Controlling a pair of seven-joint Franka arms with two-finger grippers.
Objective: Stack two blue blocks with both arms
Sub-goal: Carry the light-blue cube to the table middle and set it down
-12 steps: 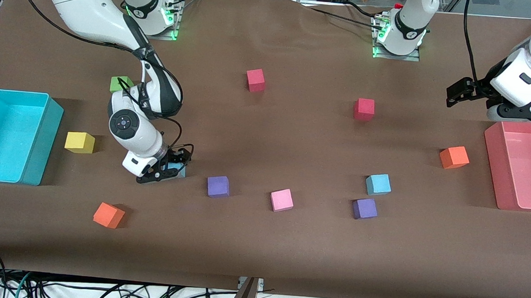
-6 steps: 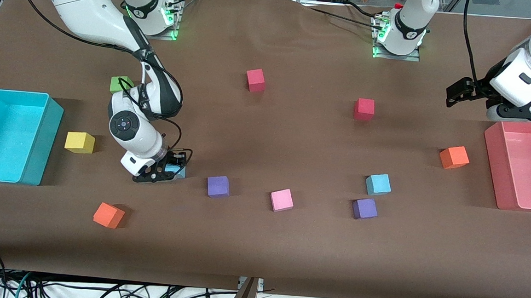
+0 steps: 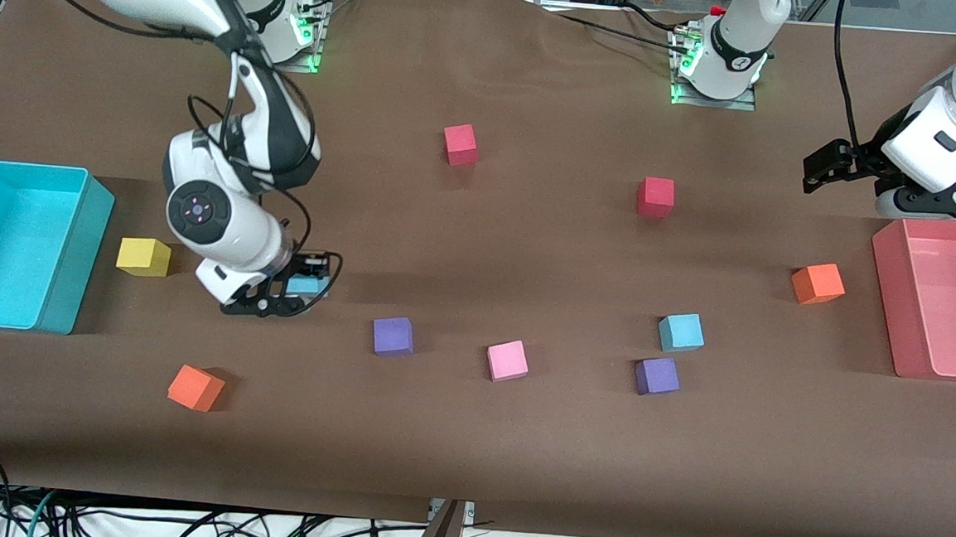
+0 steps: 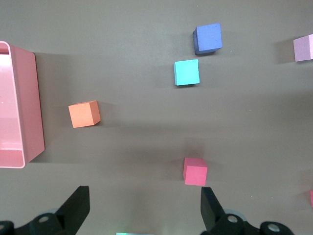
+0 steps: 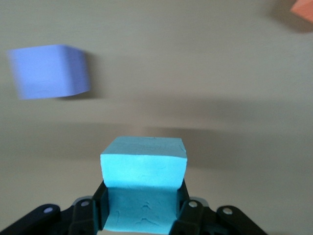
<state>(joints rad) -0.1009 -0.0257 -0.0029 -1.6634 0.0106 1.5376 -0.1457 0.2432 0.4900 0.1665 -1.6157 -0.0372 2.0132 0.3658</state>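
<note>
Step in hand: transport of first blue block (image 3: 305, 284). Right gripper (image 3: 290, 288) clamped on it, off table, over spot between yellow cube (image 3: 143, 256) and purple cube (image 3: 393, 335).

Second blue block (image 3: 681, 331) flat on table toward left arm's end, beside another purple cube (image 3: 657, 376).

Left gripper (image 3: 820, 168) waits above table beside pink bin (image 3: 889, 269), fingers spread, empty.

Next, likely: carry across, square faces, set down on top.

Cube: no long axis; held level, sides gripped.

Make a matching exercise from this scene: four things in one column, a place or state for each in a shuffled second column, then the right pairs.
1. right gripper
2. left gripper
3. yellow block
4. free blue block

A. beside the cyan bin
B. open, above the table near the pink bin
C. on the table beside a purple block
D. shut on the held blue block

Pairs: 1-D, 2-B, 3-A, 4-C
</note>
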